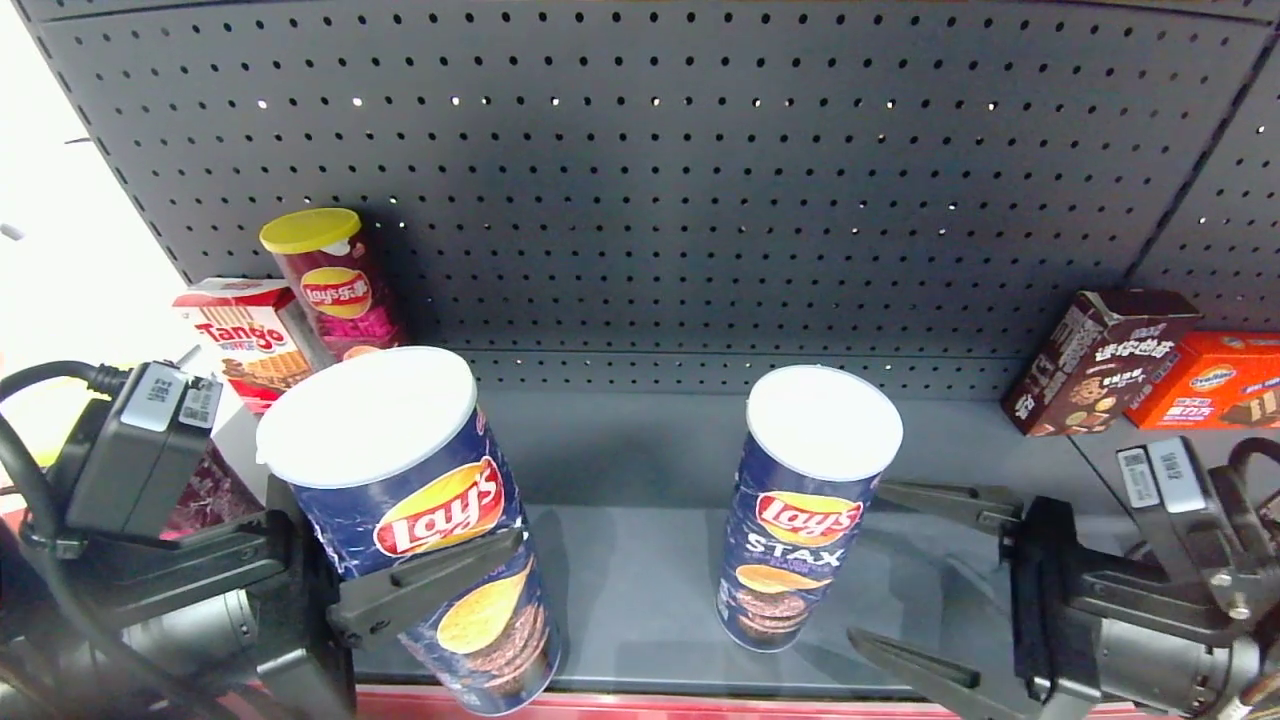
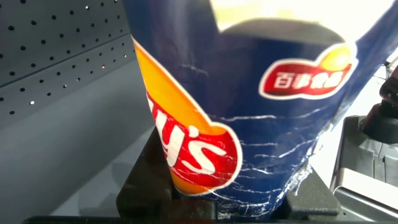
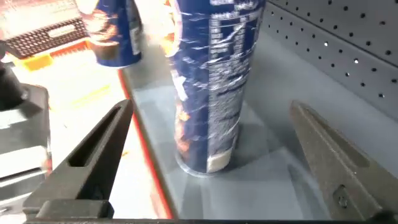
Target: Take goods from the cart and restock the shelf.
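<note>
On the near-left edge of the shelf (image 1: 630, 570), from the head, the left jaws are clenched round the held can (image 1: 440, 510), tilted, its base at the red lip (image 1: 700, 708). The standing can (image 1: 800, 510) is mid-shelf, the right jaws released and spread just right of it. From the left wrist, the held can (image 2: 249, 124) sits deep in the grip. From the right wrist, the standing can (image 3: 214, 93) rises just beyond the spread jaws (untouched). Let go while tilted, the held can might topple off the edge; a right-arm swing could knock the other over.
</note>
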